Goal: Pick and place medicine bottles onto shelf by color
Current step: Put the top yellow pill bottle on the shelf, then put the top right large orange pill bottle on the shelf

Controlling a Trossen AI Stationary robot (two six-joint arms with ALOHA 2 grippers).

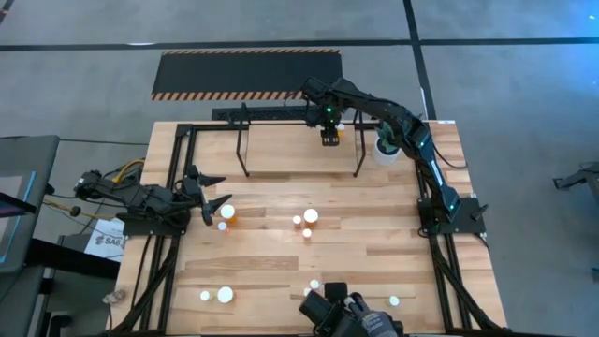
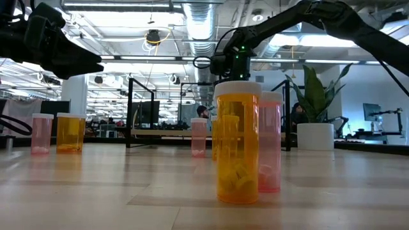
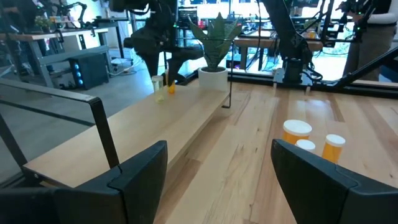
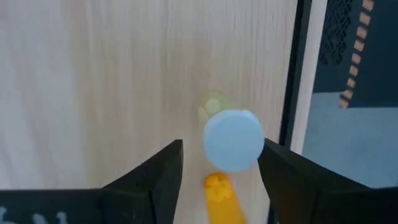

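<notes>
The bottle in hand is the pale white-capped one [image 4: 232, 140] standing on the shelf [image 1: 281, 150], toward the board's far right corner, at about 1 o'clock from the table's middle in the high view. An orange bottle [image 4: 221, 198] lies or stands just beside it; you cannot tell which from the wrist view. Your right gripper [image 4: 221, 165] hangs directly over the pale bottle with its jaws apart, one on each side of the cap and neither touching it, so this reads as the lining-up step of a grasp.

Next you need to close on the cap, then lift straight clear of the black frame rod.

The remaining bottles sit on the table: a cluster [image 1: 305, 221] near the centre, several toward the near edge and a pair [image 1: 226, 216] at 9 o'clock. There your left gripper [image 1: 213, 212] waits, jaws wide apart and holding nothing.
</notes>
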